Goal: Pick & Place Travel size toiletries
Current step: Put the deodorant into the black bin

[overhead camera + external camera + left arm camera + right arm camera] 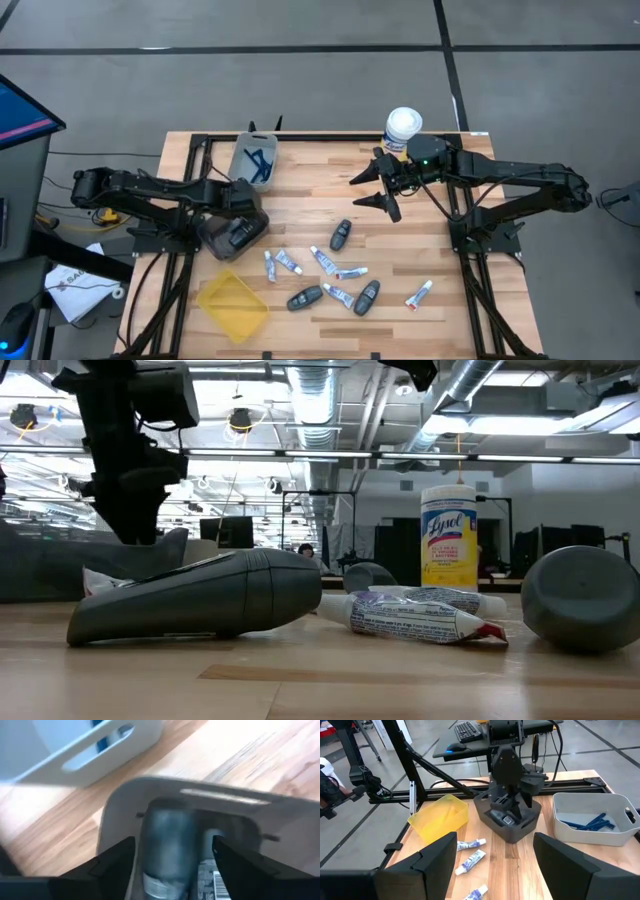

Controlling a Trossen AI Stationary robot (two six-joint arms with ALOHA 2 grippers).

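My left gripper points down into a dark grey bin at the table's left. It is open, one finger on each side of a dark grey oval fob that lies in the bin beside another dark fob. I see no touch. More travel size toiletries lie loose on the wood near the front: white tubes and dark fobs. My right gripper waits open, high over the table's far right part.
A light grey bin with blue razors stands at the far left. A yellow bin sits at the near left corner. A white-lidded yellow canister stands at the far edge. A dark fob lies mid-table.
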